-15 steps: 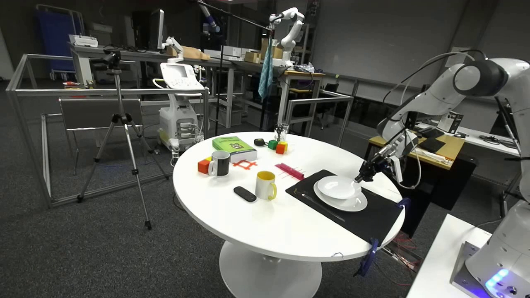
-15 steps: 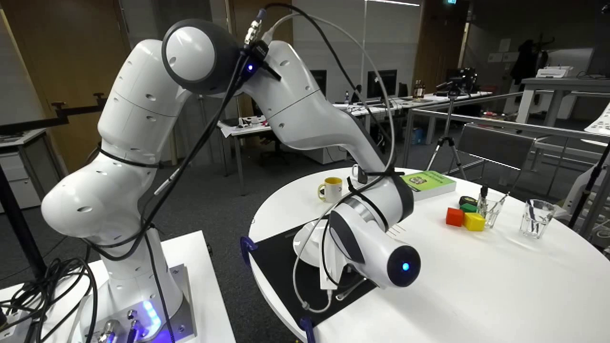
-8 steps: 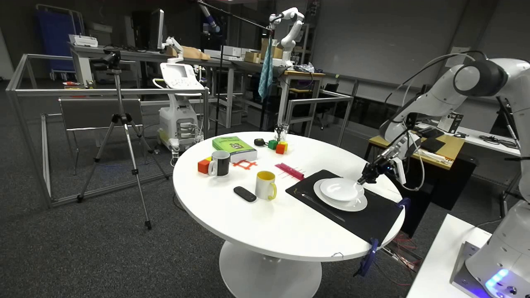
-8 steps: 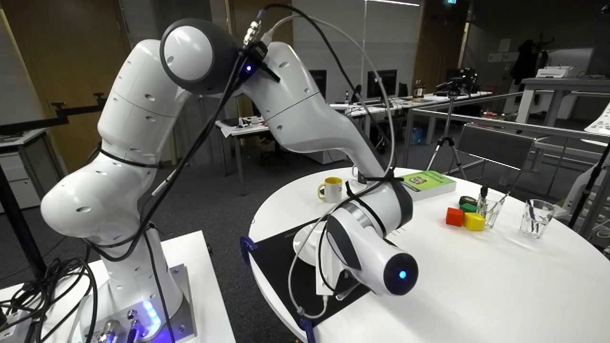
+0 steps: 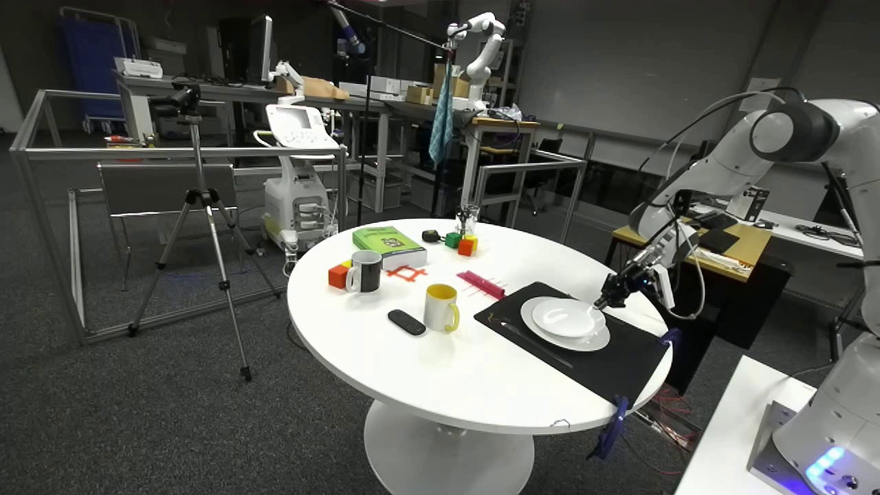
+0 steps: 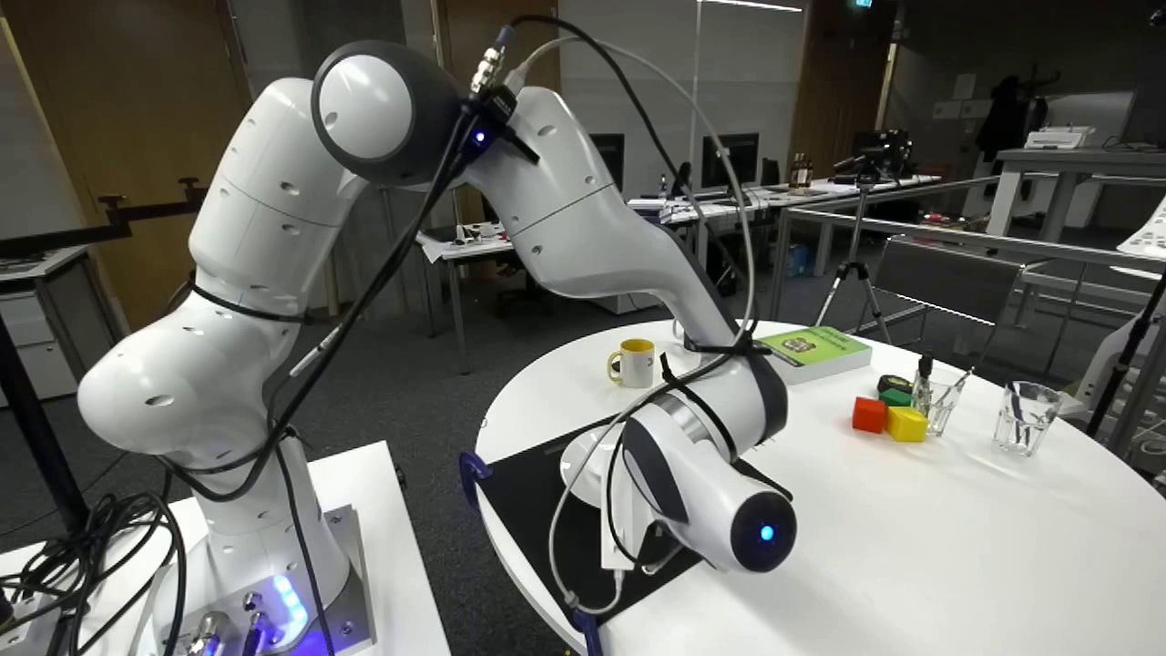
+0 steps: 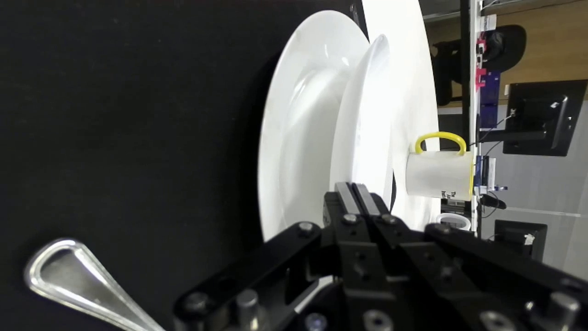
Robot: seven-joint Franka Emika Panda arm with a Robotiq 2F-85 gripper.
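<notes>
My gripper (image 7: 352, 186) is shut on the near rim of a white upper plate (image 7: 366, 128), whose edge runs into the thin gap between the fingertips. Beneath it, a wider white plate (image 7: 298, 151) lies on the black mat (image 7: 138, 138). A wedge of space shows between the plates in the wrist view; whether they touch at the far side I cannot tell. In an exterior view the gripper (image 5: 597, 305) reaches in from the right to the upper plate (image 5: 567, 317). The arm hides the fingers in the opposite exterior view.
A metal cutlery handle (image 7: 82, 276) lies on the mat beside the plates. Beyond them stand a yellow-handled mug (image 5: 438, 311), a dark oblong object (image 5: 407, 322), a pink piece (image 5: 481, 284) and a green book (image 5: 390, 242). Blue clamps (image 5: 615, 426) grip the table edge.
The gripper has shifted slightly down and to the right in an exterior view. The upper plate has moved with it and looks lower and flatter over the wider plate.
</notes>
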